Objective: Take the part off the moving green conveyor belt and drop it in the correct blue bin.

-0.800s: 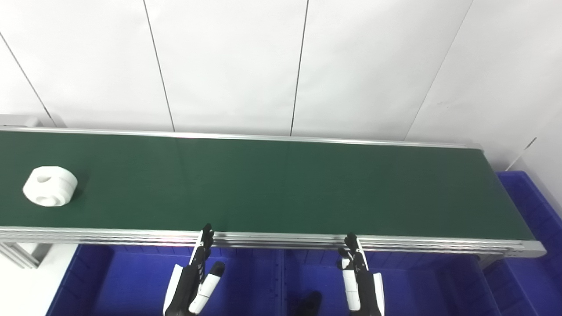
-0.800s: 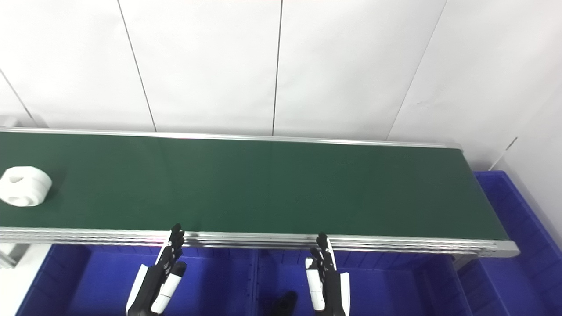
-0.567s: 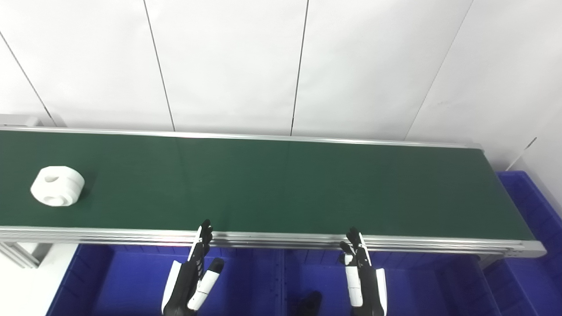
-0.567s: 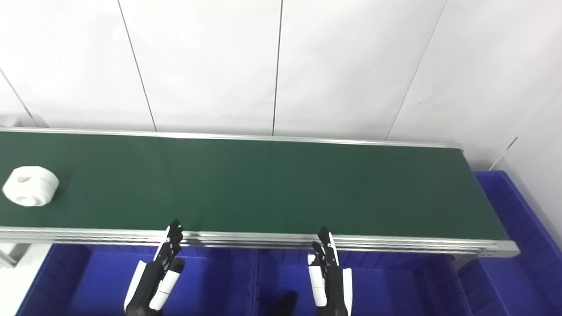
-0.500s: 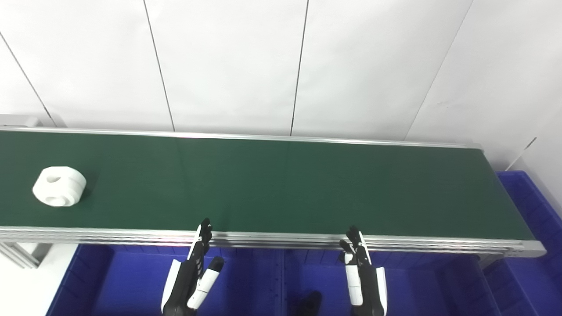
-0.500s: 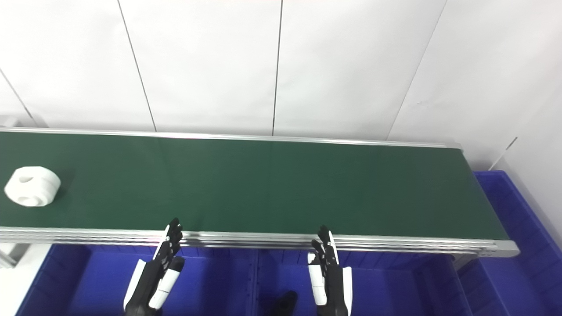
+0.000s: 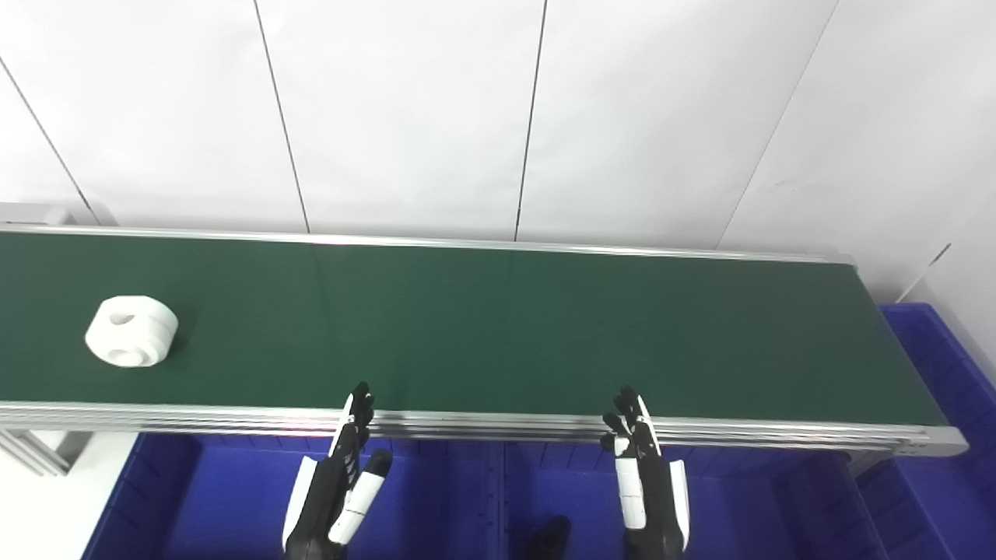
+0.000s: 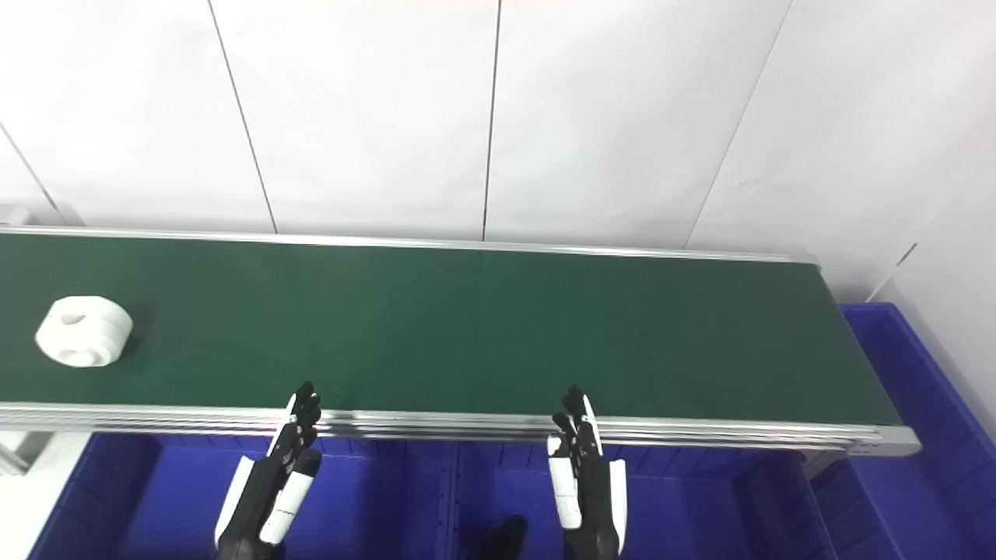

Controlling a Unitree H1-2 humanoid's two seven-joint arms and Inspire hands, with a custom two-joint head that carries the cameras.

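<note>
White round part (image 7: 131, 330) has drifted right along green conveyor belt (image 7: 498, 327), now on its left stretch, well left of left hand (image 7: 336, 482). Both hands empty, fingers extended, over blue bins (image 7: 233, 498); right hand (image 7: 646, 486) farther from part.

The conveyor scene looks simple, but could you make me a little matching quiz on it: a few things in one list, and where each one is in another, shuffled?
Things:
1. white part
2. left hand
3. right hand
4. blue bin at the side

Places:
A. beyond the belt's right end
B. on the green belt, far left
C. open, over the bins below the belt, right of middle
D. open, over the bins below the belt, left of middle

Pairs: 1-B, 2-D, 3-C, 4-A
</note>
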